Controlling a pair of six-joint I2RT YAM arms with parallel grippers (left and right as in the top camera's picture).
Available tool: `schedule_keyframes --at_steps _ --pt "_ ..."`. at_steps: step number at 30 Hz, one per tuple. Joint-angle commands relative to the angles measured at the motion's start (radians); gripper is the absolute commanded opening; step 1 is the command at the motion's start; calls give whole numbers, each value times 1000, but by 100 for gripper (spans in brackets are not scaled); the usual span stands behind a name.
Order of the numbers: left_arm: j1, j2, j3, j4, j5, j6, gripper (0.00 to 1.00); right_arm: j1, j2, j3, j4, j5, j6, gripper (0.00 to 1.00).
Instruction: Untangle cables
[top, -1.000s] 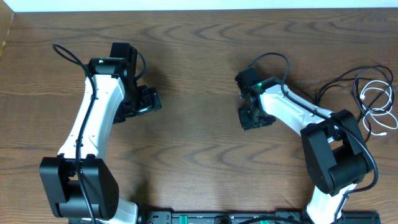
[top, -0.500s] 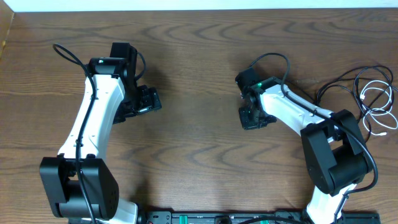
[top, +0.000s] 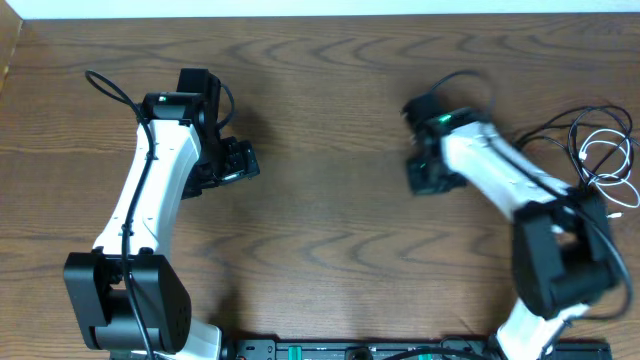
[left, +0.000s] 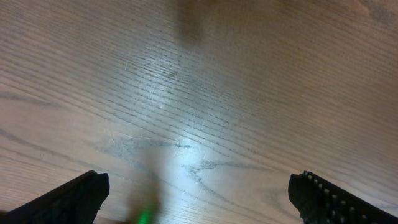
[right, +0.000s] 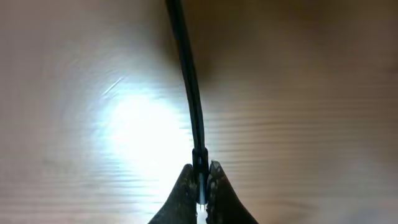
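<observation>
Along the right edge of the table (top: 330, 80) lay the cables (top: 596, 150), a loose heap of thin black cords (top: 545, 127) in open loops with one white cord (top: 586, 160) curled among them. The overhead view showed the heap flat on the wood, just beside the right arm (top: 500, 180), which was blurred in that picture. The right claw (top: 432, 178) sat on the right half of the table, a short way left of the heap. From above its jaws could not be made out, nor anything in them. The right wrist view supplied that detail: the claw was clenched, its two dark fingers (right: 183, 186) pressed together on a black cord (right: 189, 93). That cord ran straight from the tips toward the top of the frame above brightly lit wood, with a small white piece showing between the fingers below the pinch. Whether this cord joined the heap could not be told from either view. The left claw (top: 240, 160) hung over bare wood on the table's left half, far from the cables. Its wrist view showed it released, the fingertips standing at opposite lower corners of the frame with only wood grain between them.
</observation>
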Motion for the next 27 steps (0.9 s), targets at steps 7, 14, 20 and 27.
schedule_keyframes --at_steps 7,14,20,27 --pt "2 -4 10 -6 -2 -2 98 -488 -258 237 -43 195 -5 1" --pt "2 -4 10 -6 -2 -2 98 -818 -249 270 -13 53 -6 1" --pt "2 -4 10 -7 -2 -2 98 -874 -197 269 24 -26 -41 6" --pt "2 -4 10 -13 -3 -2 98 -869 -128 268 18 -120 -58 48"
